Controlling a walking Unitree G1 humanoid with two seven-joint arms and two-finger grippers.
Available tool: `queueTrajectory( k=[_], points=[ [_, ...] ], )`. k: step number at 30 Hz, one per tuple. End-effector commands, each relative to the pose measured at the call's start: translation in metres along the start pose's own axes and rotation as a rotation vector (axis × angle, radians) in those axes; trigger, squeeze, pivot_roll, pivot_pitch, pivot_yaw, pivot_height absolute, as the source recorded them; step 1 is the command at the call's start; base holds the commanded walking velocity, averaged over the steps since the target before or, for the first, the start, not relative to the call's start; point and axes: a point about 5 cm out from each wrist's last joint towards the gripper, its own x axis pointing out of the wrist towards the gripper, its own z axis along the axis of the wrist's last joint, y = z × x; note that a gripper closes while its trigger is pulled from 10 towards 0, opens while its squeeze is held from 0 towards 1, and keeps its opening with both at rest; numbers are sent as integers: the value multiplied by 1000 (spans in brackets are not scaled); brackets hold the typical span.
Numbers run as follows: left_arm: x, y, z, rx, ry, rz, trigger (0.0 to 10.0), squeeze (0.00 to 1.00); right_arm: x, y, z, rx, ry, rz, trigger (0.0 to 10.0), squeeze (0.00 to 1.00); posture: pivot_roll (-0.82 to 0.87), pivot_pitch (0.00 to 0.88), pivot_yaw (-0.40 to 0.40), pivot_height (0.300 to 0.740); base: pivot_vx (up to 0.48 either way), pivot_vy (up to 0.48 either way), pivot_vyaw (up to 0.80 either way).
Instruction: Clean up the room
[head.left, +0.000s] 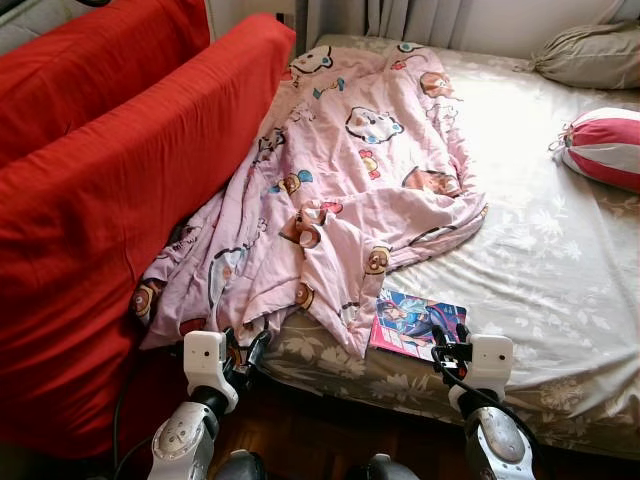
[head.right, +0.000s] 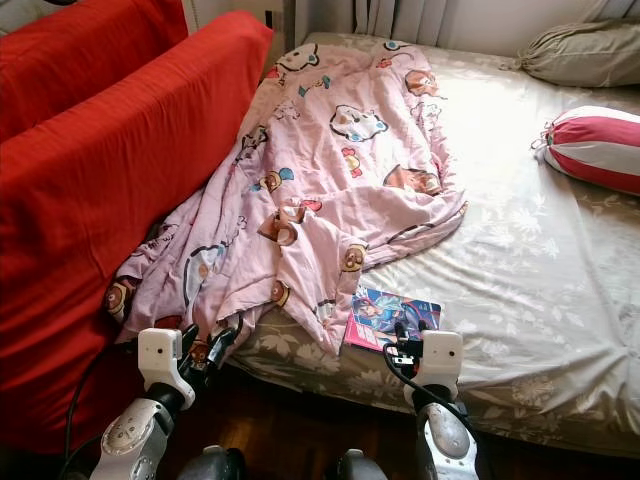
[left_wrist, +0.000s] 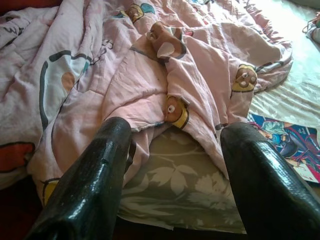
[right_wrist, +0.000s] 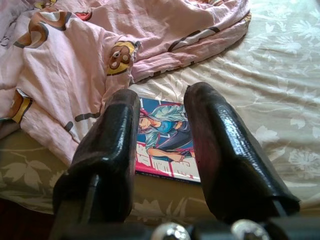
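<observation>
A crumpled pink cartoon-print blanket (head.left: 350, 170) sprawls across the left half of the bed and hangs over its near edge. A colourful comic book (head.left: 417, 322) lies flat on the floral sheet (head.left: 540, 270) near the front edge, beside the blanket's corner. My left gripper (head.left: 246, 356) is open, low at the bed's front edge below the hanging blanket (left_wrist: 150, 90). My right gripper (head.left: 449, 348) is open, just short of the comic book (right_wrist: 165, 145), with nothing between its fingers (right_wrist: 107, 150).
A red sofa or mattress (head.left: 90, 200) stands close along the bed's left side. A red-and-white striped bolster (head.left: 605, 145) and a grey pillow (head.left: 590, 55) lie at the far right. Dark wooden floor (head.left: 320, 435) runs below the bed.
</observation>
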Motion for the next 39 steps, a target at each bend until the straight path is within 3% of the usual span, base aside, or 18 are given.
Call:
queueTrajectory(
  k=[1, 39],
  points=[
    [-5, 0, -7, -13, 29, 8, 10000, 0, -3, -1, -5, 5, 24, -6, 10000, 0, -19, 211, -58, 641, 0, 0, 0],
    [-3, -3, -7, -18, 47, 6, 10000, 0, -3, 6, -12, 15, 56, 28, 10000, 0, -16, 212, -47, 623, 0, 0, 0]
  ],
)
